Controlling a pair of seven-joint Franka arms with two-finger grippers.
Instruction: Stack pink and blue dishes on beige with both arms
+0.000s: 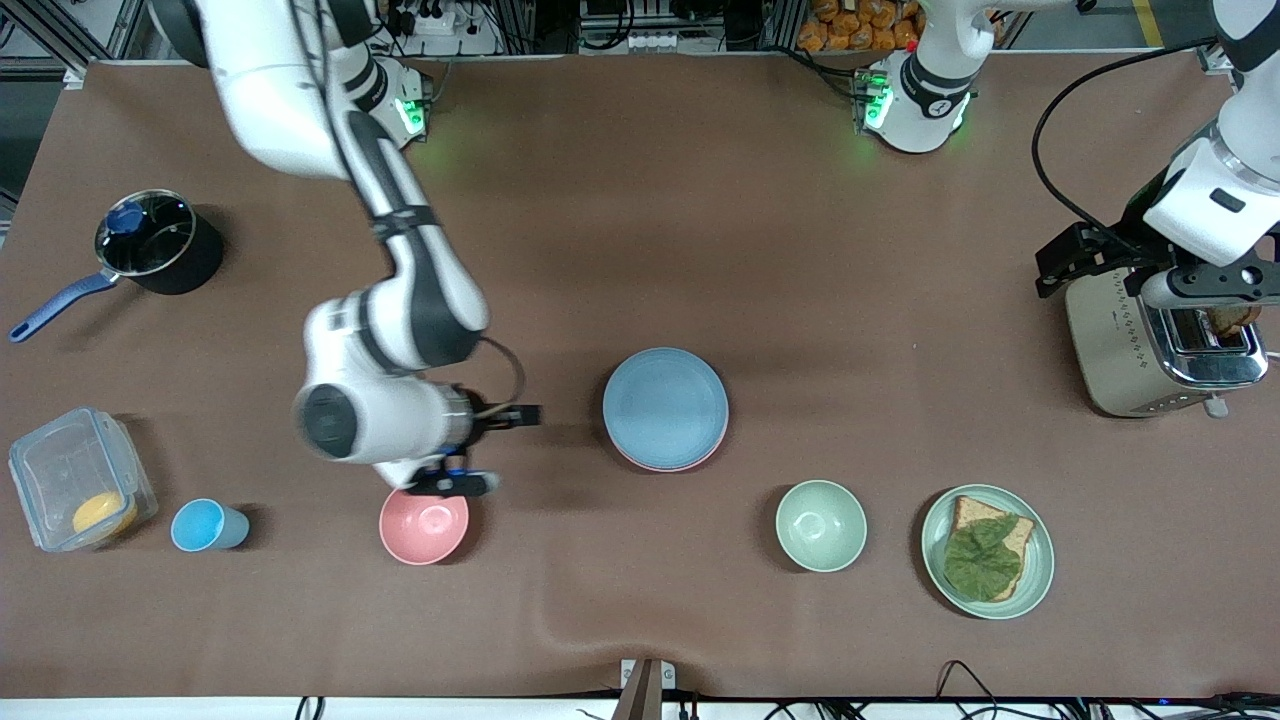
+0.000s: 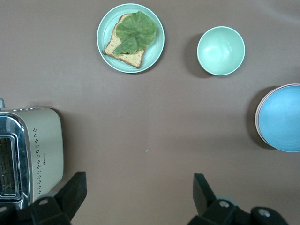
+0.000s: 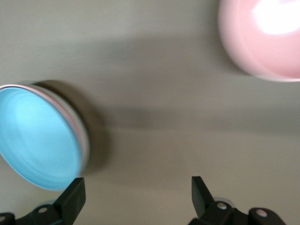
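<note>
The blue plate [image 1: 665, 405] lies on top of a stack near the middle of the brown table [image 1: 640, 250], with the rim of the pink plate [image 1: 668, 466] showing just beneath it on the side nearer the front camera. In the left wrist view a thin pale rim, perhaps the beige plate [image 2: 257, 117], edges the stack, though its colour is hard to judge.

The right gripper [image 3: 136, 197] hangs over bare table between the stack and a pink bowl [image 1: 424, 526], its fingers spread apart and holding nothing. The left gripper [image 2: 139, 194] hangs over the table beside a toaster [image 1: 1160, 345] at the left arm's end, fingers also spread and empty.

A pale green bowl [image 1: 821, 525] and a green plate [image 1: 1040, 560] carrying toast topped with a leaf sit nearer the front camera than the stack.
</note>
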